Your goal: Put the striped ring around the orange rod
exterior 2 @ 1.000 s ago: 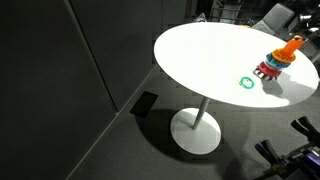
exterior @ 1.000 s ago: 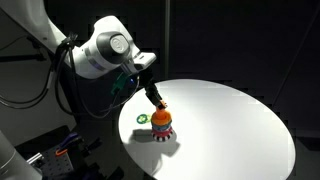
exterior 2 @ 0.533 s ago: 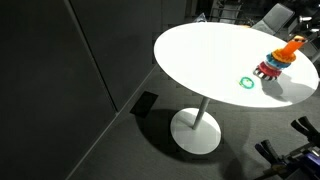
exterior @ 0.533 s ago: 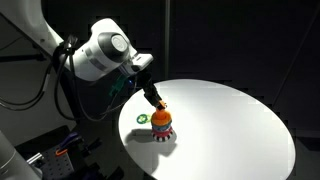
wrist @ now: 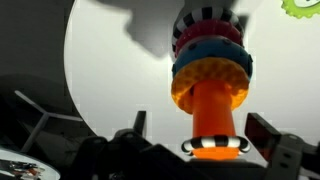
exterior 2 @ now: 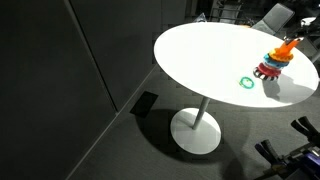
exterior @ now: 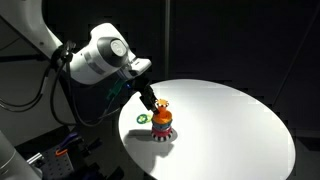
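Dark room, round white tabletop [exterior: 235, 120] at the near edge of which the toy stands. Wrist view: pincer [wrist: 203, 128] jaws apart either side of the orange rod [wrist: 215, 105] tip, not clamped on it. Further down the rod come the yellow ring [wrist: 210, 80], blue ring [wrist: 210, 50], red ring [wrist: 205, 32], then the striped ring [wrist: 205, 12] at the stack's bottom on the tabletop, and the green ring [exterior: 142, 119] lies flat just beside.

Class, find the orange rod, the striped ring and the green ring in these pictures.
orange rod [wrist: 213, 108]: wrist view, on the middle of its shaft.
striped ring [wrist: 215, 150]: wrist view, on its near edge, at the rod's tip.
green ring [exterior 2: 241, 83]: in an exterior view, on its band.
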Controlling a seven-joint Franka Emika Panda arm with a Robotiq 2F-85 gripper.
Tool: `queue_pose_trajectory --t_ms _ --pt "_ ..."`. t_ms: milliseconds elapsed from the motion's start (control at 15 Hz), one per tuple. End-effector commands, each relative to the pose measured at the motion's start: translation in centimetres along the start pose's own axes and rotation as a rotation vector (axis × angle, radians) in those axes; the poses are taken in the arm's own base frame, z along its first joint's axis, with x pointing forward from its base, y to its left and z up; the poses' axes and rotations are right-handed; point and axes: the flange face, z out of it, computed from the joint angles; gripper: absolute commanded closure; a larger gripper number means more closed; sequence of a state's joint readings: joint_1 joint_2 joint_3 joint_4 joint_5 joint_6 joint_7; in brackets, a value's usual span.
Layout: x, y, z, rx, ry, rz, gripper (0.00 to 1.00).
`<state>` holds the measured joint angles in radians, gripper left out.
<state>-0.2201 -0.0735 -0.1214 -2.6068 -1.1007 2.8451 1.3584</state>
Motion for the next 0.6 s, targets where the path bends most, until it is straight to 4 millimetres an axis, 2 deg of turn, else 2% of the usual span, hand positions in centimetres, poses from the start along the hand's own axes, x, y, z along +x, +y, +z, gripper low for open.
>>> queue_pose_trajectory --t_ms 0,533 --pt "-0.70 0.52 0.51 0.022 -0.042 -0.016 0.00" --pt "-1.63 0.47 0.90 0.088 -0.152 -0.051 0.00"
